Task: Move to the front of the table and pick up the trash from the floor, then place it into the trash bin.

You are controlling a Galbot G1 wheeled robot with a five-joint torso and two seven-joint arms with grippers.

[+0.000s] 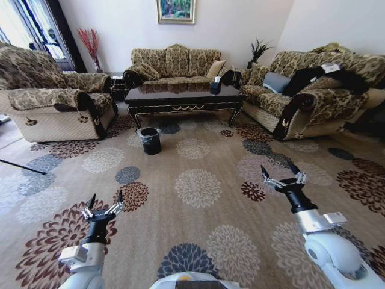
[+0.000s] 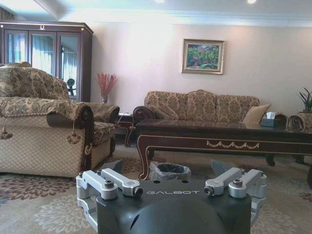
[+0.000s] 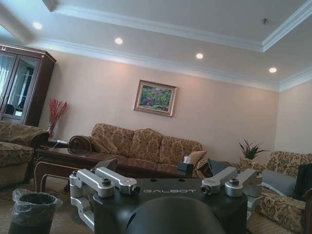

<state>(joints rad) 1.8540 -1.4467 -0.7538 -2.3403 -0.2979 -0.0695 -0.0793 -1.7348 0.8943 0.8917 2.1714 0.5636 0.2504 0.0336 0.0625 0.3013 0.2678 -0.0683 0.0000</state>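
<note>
Left gripper (image 1: 103, 203) at 7 o'clock in head view: jaws spread wide, holding nothing, above the tan flower-medallion carpet floor (image 1: 198, 186). Right gripper (image 1: 283, 174) at 4 o'clock: jaws wide apart too, touching nothing. Small round black bag-lined trash bin (image 1: 150, 140) at 11 o'clock, just in front of the dark glossy wooden coffee table (image 1: 183, 96). Can't make out any trash.

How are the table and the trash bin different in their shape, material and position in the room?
The table is long, rectangular and low, of glossy dark wood with gold trim; the trash bin is small and round, lined with a crinkly plastic bag. The table stands between the sofas; the bin sits on the carpet in front of the table, near its left end. The table carries a tissue box. Both are dark.
</note>
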